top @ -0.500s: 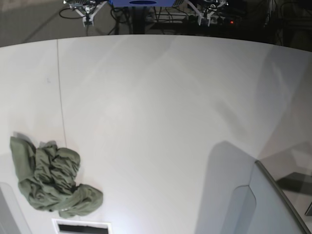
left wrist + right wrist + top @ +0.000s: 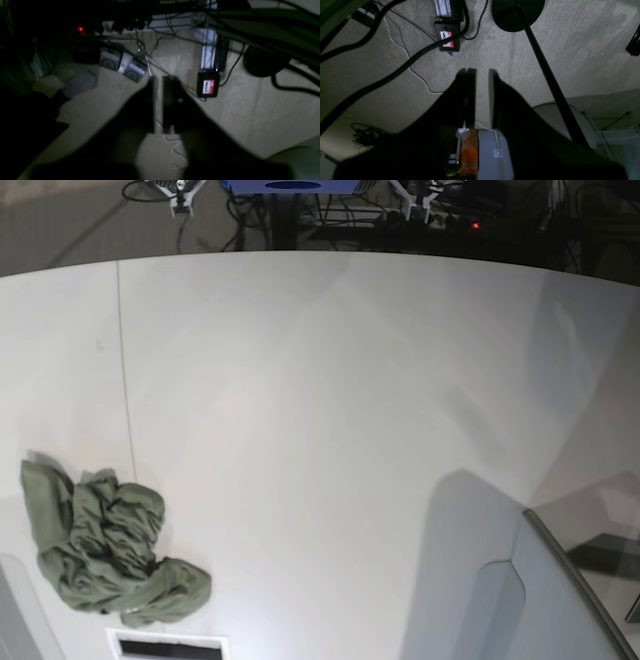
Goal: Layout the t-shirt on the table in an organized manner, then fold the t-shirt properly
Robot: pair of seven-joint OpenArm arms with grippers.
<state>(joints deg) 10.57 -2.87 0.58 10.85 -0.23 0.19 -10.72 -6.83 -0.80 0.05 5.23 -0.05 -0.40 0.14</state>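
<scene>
T-shirt (image 2: 108, 552) lies crumpled in an olive heap at the near left corner of our white bench (image 2: 330, 400), across the thin dark seam, with neither arm near it in the base view. Our left gripper (image 2: 158, 82) hangs over carpeted floor (image 2: 250, 110) strewn with cables, its jaws clenched to a thin slit and grasping nothing. Our right gripper (image 2: 482, 73) also looks down on carpet, its jaws parted by a narrow gap with nothing between them.
</scene>
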